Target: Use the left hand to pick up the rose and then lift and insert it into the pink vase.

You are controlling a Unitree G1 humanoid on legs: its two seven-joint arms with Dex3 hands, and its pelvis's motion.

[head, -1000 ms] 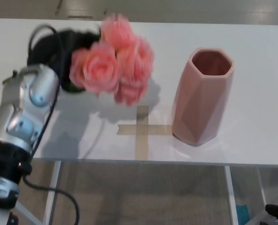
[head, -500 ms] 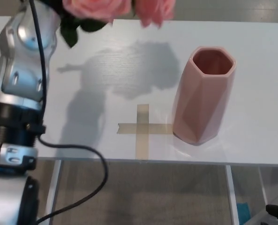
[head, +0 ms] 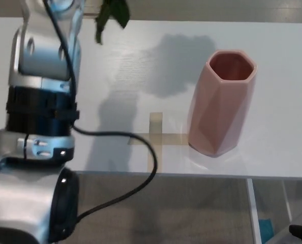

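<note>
Surface: white table [head: 273,147] with a tape cross [head: 156,137] near its front edge.
Left arm [head: 41,107]: rises up the left side; its hand is above the frame, grip unseen.
Pink vase [head: 221,101]: upright, mouth up, just right of the cross.
Rose: only dark leaves [head: 112,14] hang at the top edge; blooms out of sight, axis cannot be told.

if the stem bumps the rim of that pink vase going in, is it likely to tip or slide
The pink vase stands tall on a base narrower than its body, so a sideways knock at the rim could probably rock it. It looks like thick glazed ceramic, likely heavy enough to resist a light touch. On the smooth white table it may slide.
</note>
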